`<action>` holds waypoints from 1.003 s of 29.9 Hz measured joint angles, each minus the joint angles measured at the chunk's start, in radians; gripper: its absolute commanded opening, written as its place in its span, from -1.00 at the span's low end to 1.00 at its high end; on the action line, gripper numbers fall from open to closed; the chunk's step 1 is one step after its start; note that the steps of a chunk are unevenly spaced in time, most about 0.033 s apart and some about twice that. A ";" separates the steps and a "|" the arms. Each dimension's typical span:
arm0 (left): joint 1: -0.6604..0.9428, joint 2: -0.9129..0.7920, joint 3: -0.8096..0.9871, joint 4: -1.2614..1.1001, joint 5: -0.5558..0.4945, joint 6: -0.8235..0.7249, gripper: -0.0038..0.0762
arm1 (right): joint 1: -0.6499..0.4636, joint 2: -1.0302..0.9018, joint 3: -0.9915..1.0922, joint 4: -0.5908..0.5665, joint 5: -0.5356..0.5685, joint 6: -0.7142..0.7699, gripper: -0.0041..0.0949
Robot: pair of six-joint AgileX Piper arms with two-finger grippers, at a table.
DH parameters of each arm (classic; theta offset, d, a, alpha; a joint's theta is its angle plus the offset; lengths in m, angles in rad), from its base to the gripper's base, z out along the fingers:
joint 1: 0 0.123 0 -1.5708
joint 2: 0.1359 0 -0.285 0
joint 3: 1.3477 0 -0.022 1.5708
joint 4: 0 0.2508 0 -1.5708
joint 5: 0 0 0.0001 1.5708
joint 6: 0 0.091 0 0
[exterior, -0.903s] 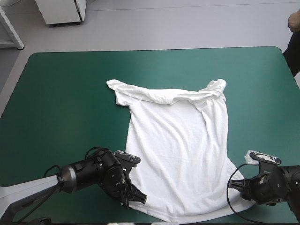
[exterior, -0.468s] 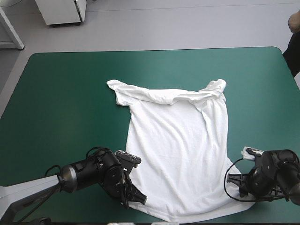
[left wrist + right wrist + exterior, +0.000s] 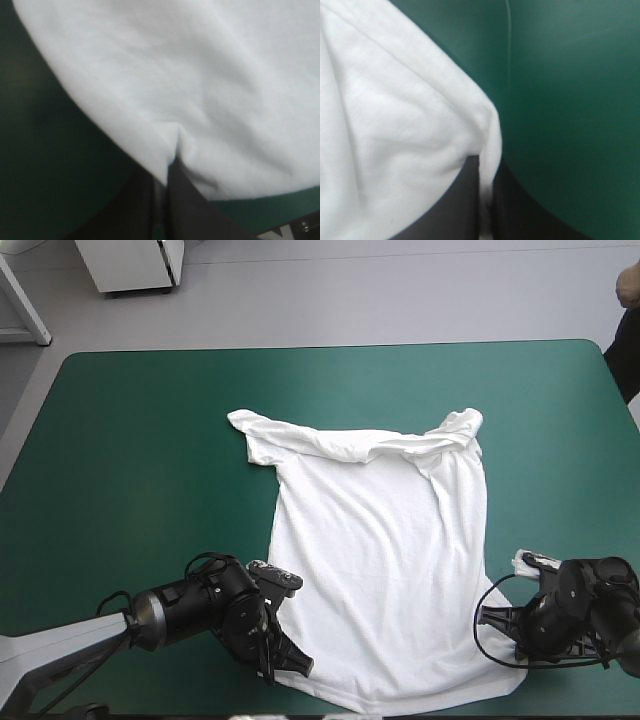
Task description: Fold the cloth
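Observation:
The white T-shirt (image 3: 385,550) lies spread flat on the teal-green table, collar and sleeves toward the far edge, hem toward the near edge. My left gripper (image 3: 285,665) sits at the hem's near-left corner. In the left wrist view its black fingers (image 3: 145,205) are all but shut, with the T-shirt (image 3: 190,90) pinched between them. My right gripper (image 3: 492,620) is at the hem's near-right corner. In the right wrist view its fingers (image 3: 510,210) pinch a fold of the T-shirt (image 3: 395,135), whose edge is drawn up into a peak.
Bare teal-green cover (image 3: 140,460) stretches left of the T-shirt and beyond it toward the far edge. A strip of cover (image 3: 560,470) lies bare on the right. The near table edge runs just under both grippers.
The right gripper has turned and moved inward onto the hem's near-right corner, and that corner now bunches toward it. The left gripper has stayed put.

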 measured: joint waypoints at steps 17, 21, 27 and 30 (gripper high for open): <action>0.113 -0.183 -0.487 0.299 0.250 0.016 -0.93 | 0.000 -0.237 -0.534 0.016 0.203 -0.173 -0.95; 0.124 -0.197 -0.710 0.366 0.294 0.076 -0.93 | 0.000 -0.223 -0.723 0.018 0.207 -0.200 -0.95; 0.124 -0.197 -1.020 0.412 0.296 0.140 -0.93 | 0.000 -0.156 -1.022 0.021 0.207 -0.245 -0.95; 0.124 -0.196 -1.170 0.420 0.296 0.178 -0.93 | 0.000 -0.100 -1.179 0.031 0.205 -0.265 -0.95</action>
